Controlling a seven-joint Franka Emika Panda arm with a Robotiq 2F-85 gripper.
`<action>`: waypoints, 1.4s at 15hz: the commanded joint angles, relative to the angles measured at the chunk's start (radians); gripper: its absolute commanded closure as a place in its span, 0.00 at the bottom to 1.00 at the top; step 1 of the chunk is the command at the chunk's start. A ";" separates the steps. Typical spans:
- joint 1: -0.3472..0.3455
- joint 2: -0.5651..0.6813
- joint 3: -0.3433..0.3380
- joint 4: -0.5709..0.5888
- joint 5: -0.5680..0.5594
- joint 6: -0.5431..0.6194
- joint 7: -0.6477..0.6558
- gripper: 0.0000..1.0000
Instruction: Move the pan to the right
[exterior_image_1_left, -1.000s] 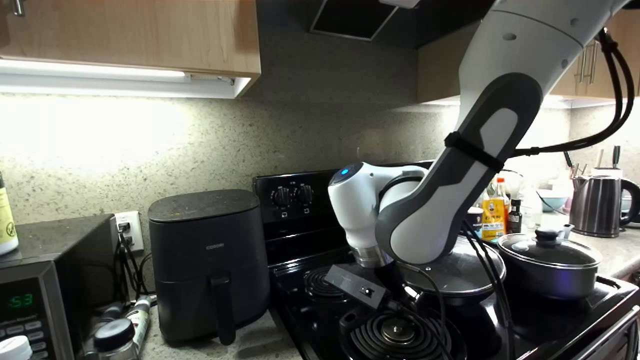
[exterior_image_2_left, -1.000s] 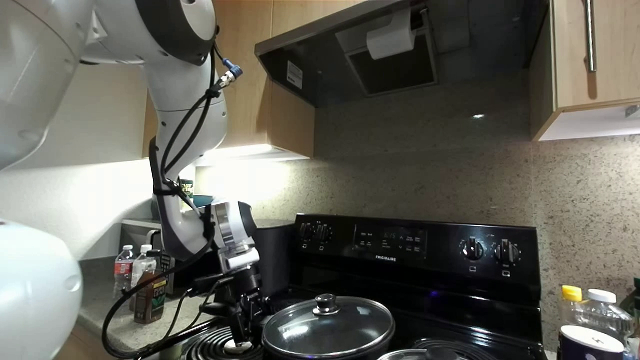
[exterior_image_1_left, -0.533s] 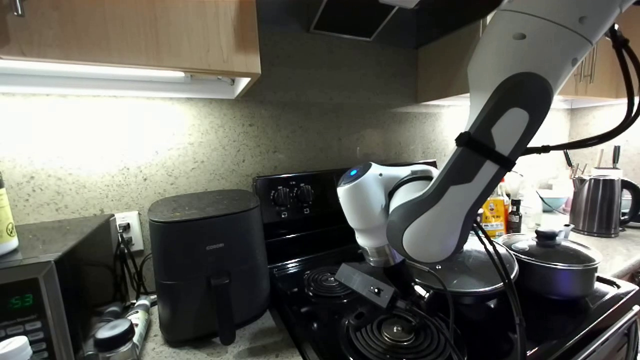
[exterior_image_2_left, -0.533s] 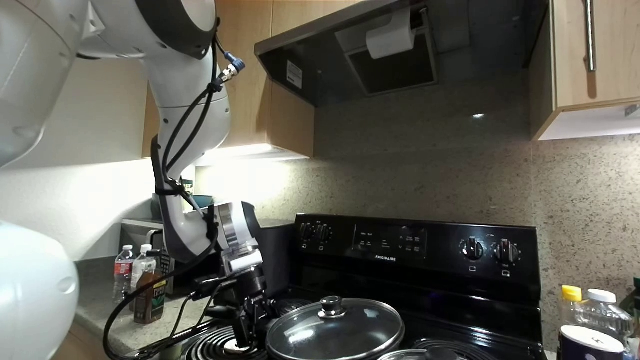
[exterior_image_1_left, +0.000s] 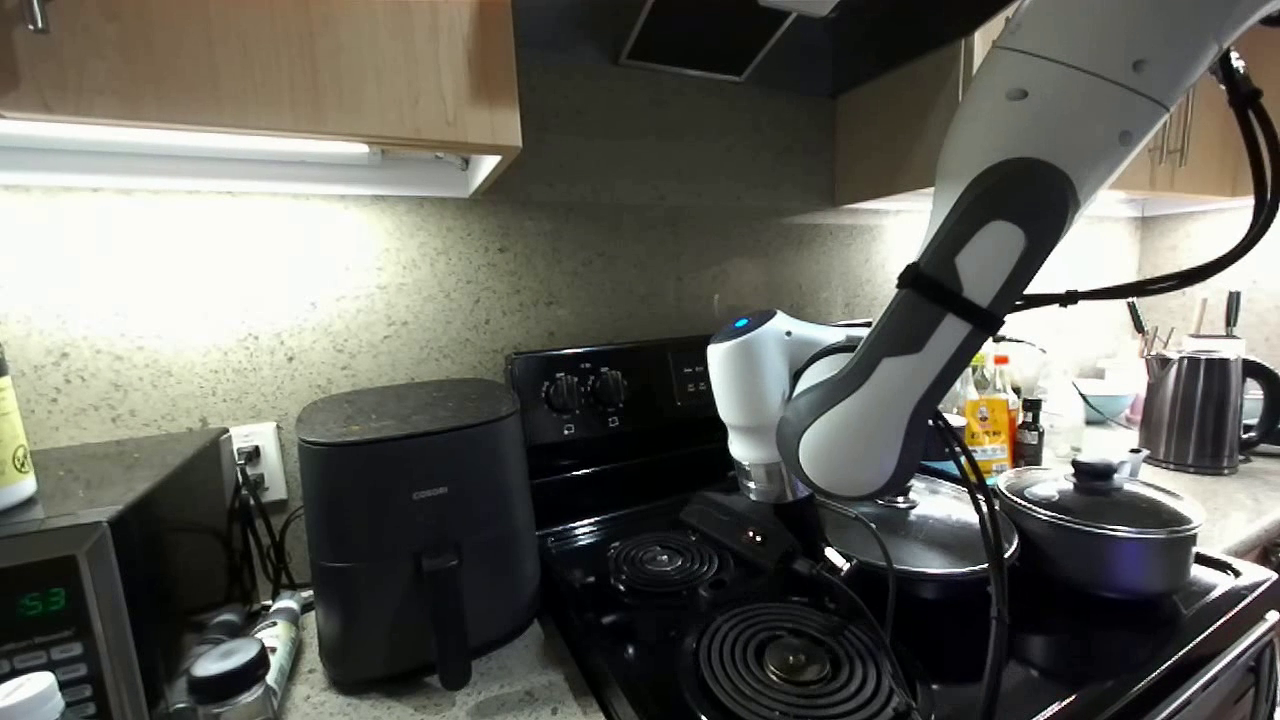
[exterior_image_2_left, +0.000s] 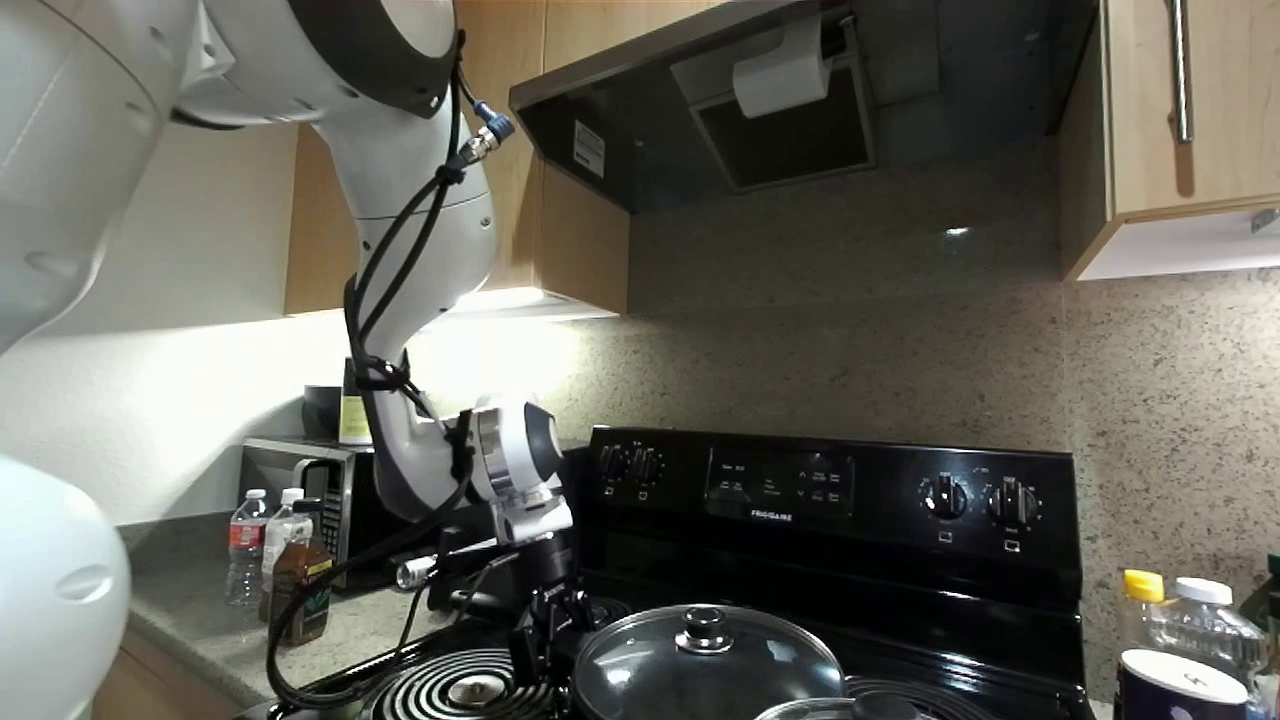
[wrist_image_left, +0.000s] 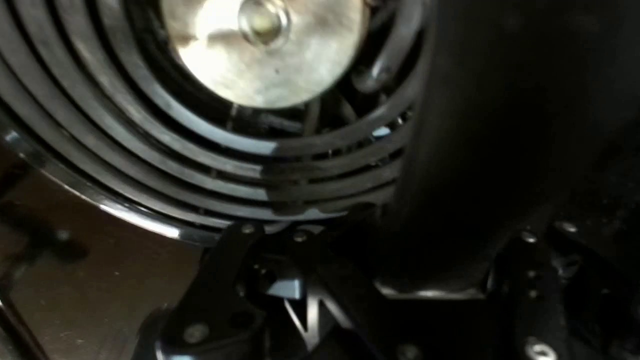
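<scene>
Clamping the long black handle (wrist_image_left: 480, 140): black two-finger gripper (wrist_image_left: 417, 265), clearest in the wrist view. Only exterior views catch the round glass-lidded black pan (exterior_image_2_left: 705, 668) itself, beside the dark lidded pot (exterior_image_1_left: 1100, 545).

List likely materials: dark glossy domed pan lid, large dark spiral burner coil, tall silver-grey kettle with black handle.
Pan lid: likely polished glass; crisp reflections over a seemingly transparent surface.
Burner coil: apparently dull metal; greyish windings with soft highlights, exact metal unclear.
Kettle: probably brushed steel; silvery with a soft sheen.
</scene>
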 joint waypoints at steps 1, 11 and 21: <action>-0.028 -0.019 -0.047 0.047 -0.058 0.008 -0.025 0.95; -0.037 0.032 -0.088 0.089 -0.113 0.022 -0.011 0.81; -0.068 0.112 -0.150 0.226 0.017 0.089 -0.012 0.95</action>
